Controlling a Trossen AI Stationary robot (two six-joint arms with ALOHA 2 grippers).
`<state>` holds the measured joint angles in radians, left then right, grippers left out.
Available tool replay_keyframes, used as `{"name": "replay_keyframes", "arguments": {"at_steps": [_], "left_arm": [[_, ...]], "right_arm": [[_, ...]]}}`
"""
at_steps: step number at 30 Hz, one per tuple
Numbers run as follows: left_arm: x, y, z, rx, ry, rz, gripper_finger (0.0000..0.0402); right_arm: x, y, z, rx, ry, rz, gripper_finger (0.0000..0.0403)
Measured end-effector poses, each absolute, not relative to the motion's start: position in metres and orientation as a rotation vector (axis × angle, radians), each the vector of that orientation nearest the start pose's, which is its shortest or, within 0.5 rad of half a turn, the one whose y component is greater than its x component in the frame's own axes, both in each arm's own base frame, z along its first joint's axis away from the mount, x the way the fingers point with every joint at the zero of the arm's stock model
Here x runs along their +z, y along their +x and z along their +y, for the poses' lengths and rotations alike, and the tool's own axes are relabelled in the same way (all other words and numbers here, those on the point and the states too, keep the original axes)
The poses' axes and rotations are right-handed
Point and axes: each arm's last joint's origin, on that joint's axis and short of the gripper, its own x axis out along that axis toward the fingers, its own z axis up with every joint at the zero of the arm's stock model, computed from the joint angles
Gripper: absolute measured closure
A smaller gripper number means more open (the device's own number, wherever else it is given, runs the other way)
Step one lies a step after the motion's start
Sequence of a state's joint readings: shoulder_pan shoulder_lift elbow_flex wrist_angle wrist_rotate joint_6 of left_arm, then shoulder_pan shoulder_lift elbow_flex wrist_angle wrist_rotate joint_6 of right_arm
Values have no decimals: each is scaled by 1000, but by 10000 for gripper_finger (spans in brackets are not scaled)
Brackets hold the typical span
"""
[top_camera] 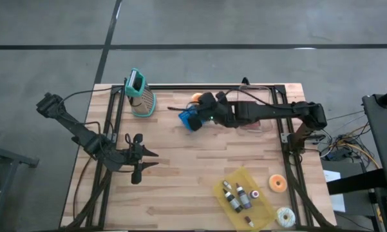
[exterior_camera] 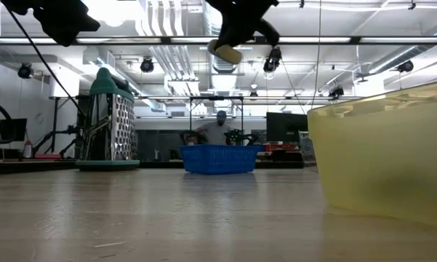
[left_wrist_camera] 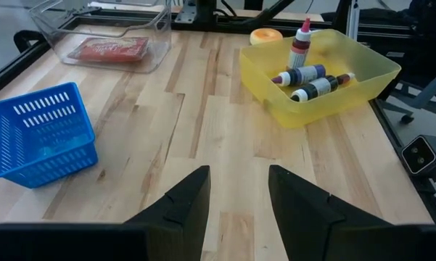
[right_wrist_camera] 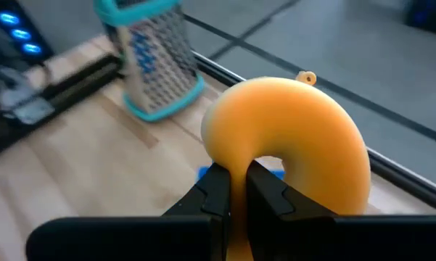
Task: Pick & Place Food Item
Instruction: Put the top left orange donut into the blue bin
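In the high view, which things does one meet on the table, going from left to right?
Left gripper → grater → blue basket → yellow bin → orange donut

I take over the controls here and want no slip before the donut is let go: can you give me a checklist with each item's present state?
1. Right tool shut on the orange donut: ok.
2. Donut lifted clear of the table, held high in the low view: ok.
3. Blue basket upright, opening free: ok.
4. Donut exactly over the basket: cannot tell; the right arm hides the far part of it from above.
5. Grater apart from the basket, out of the drop path: ok.
6. Left tool open, waiting over bare table away from the basket: ok.
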<state>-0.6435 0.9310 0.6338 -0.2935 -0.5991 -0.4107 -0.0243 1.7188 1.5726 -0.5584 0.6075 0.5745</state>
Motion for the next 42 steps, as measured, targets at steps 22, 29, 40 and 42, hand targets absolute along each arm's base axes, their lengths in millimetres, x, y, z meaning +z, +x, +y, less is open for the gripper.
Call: {"name": "replay_keyframes", "arguments": {"at_steps": [22, 29, 40, 42], "left_arm": [[250, 162, -101, 56, -61, 477, 252], [250, 162, -101, 56, -60, 476, 252], [250, 162, -101, 56, -59, 476, 252], [250, 162, -101, 56, -59, 476, 252]], "right_arm": [[239, 421, -79, -866, 338, 668, 383], [198, 432, -91, -840, 380, 768, 383], [169, 438, -98, -823, 430, 836, 383], [170, 439, -98, -809, 471, 829, 383]]}}
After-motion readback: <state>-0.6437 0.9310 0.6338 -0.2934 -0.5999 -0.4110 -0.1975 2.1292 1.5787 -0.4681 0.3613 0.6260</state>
